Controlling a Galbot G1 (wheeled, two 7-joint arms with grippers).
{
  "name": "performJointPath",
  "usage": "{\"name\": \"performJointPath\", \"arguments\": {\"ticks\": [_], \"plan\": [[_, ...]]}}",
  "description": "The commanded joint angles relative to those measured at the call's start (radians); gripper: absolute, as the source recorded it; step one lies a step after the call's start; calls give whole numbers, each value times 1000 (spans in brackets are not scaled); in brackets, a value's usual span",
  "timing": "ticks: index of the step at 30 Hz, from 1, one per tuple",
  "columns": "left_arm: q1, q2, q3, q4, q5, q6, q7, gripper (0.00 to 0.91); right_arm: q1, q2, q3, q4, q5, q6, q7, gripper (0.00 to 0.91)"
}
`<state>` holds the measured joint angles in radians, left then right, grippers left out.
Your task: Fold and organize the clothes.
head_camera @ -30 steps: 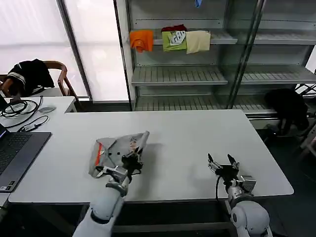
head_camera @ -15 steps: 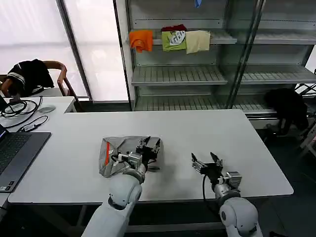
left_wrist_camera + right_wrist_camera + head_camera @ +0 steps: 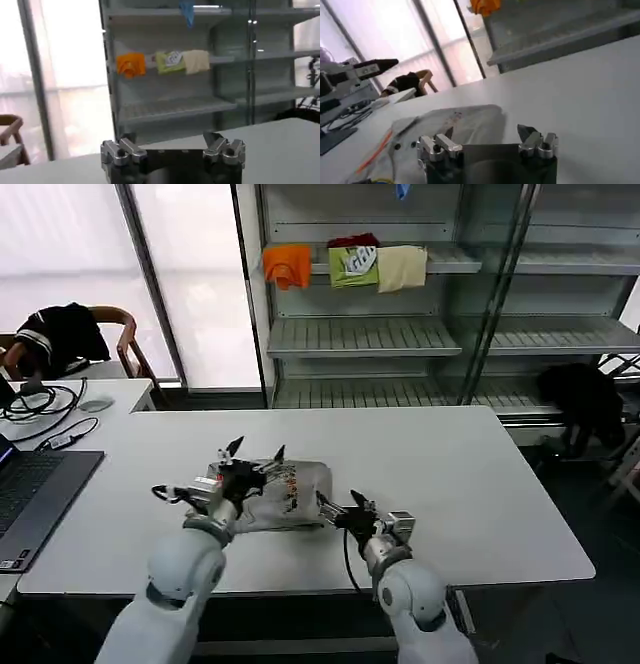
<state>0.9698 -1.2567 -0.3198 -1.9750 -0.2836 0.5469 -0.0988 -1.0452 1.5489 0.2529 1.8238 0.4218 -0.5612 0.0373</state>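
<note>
Soft grey T-shirt [image 3: 290, 496] — folded, flat rectangle.

Right end effector [image 3: 487, 145] open, fingers spread, low over white bench [image 3: 580, 95]. Folded light grey cotton T-shirt [image 3: 445, 127] with red-orange strip lies just ahead on bench. Left end effector [image 3: 362, 70] raised over shirt. Orange folded garment [image 3: 485, 6] on shelf behind.
</note>
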Motion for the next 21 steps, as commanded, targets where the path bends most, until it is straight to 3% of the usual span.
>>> {"name": "performJointPath", "arguments": {"ticks": [1,18,21], "plan": [[101,89,-183,-56,-52,18,30,907,82,44,-119,-141,65,-20,92,0],[103,61,-174,-25,-49,11,36,907,-12,17,-57,-23,59,-19,116,0],[106,58,-174,-25,-49,8,37,907,-36,-22,-49,13,61,-20,125,0]]}}
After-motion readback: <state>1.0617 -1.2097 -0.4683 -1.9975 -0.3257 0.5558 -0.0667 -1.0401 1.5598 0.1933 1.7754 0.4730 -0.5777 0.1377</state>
